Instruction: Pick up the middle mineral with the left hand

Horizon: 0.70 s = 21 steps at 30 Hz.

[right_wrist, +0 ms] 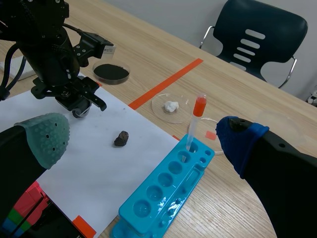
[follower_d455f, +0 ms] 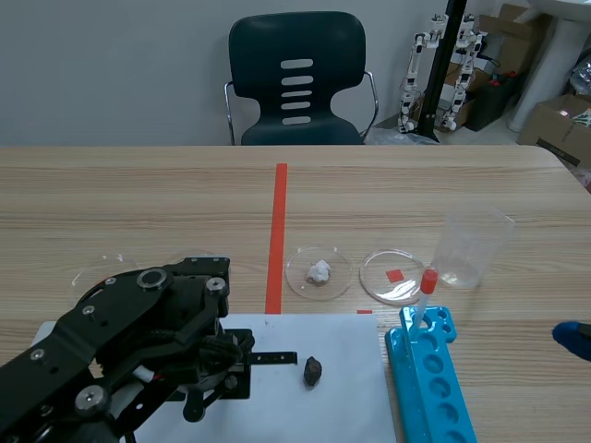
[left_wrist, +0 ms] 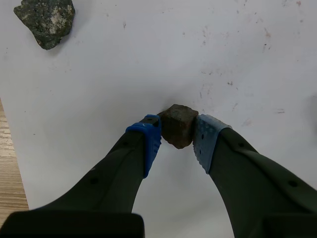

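In the left wrist view a small brown mineral is pressed between the blue pads of my left gripper, just over the white paper. Ahead and to the side lies a grey speckled mineral. In the scene view the left arm covers its own gripper and the held stone. A dark mineral lies on the paper to the arm's right, and it shows too as the dark mineral in the right wrist view. My right gripper is open and holds nothing; only its blue fingertip shows in the scene view.
A blue tube rack with a red-capped tube stands right of the paper. Behind are a dish with a white lump, a dish with a small red square and a clear beaker. A dish of black powder sits behind the left arm.
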### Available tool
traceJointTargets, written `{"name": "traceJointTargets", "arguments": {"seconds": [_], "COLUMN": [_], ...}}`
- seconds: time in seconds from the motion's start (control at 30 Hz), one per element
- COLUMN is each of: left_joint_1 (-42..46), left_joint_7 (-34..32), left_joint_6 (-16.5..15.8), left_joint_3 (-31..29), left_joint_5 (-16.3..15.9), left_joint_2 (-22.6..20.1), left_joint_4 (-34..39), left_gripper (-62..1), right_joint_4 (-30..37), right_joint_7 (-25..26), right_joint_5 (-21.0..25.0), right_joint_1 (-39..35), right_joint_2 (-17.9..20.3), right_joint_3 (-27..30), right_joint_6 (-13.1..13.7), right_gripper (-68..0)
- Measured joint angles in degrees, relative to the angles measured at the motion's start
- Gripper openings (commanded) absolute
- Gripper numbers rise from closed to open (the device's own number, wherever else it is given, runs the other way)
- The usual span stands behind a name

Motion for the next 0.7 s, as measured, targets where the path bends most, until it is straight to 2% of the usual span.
{"name": "traceJointTargets", "arguments": {"seconds": [0.13,0.23,0.4,0.7], "left_joint_1": [0.44,2.14,6.82,7.91], "left_joint_7": [-0.7,-7.04,-11.08,-11.47], "left_joint_6": [-0.04,-0.37,-0.26,-0.26], "left_joint_3": [0.02,0.0,0.0,0.0], "left_joint_5": [-0.74,-0.59,-0.66,-0.66], "left_joint_2": [-1.07,-2.12,-4.85,-5.01], "left_joint_4": [1.55,3.43,7.98,8.79], "left_gripper": [-52.4,-52.4,-52.4,-52.4], "right_joint_4": [0.0,0.0,0.0,0.0], "right_joint_7": [0.0,0.0,0.0,0.0], "right_joint_5": [0.0,0.0,0.0,0.0], "right_joint_1": [0.0,0.0,0.0,0.0], "right_joint_2": [0.0,0.0,0.0,0.0], "right_joint_3": [0.0,0.0,0.0,0.0], "right_joint_6": [0.0,0.0,0.0,0.0], "right_gripper": [-5.4,-5.4,-5.4,-5.4]}}
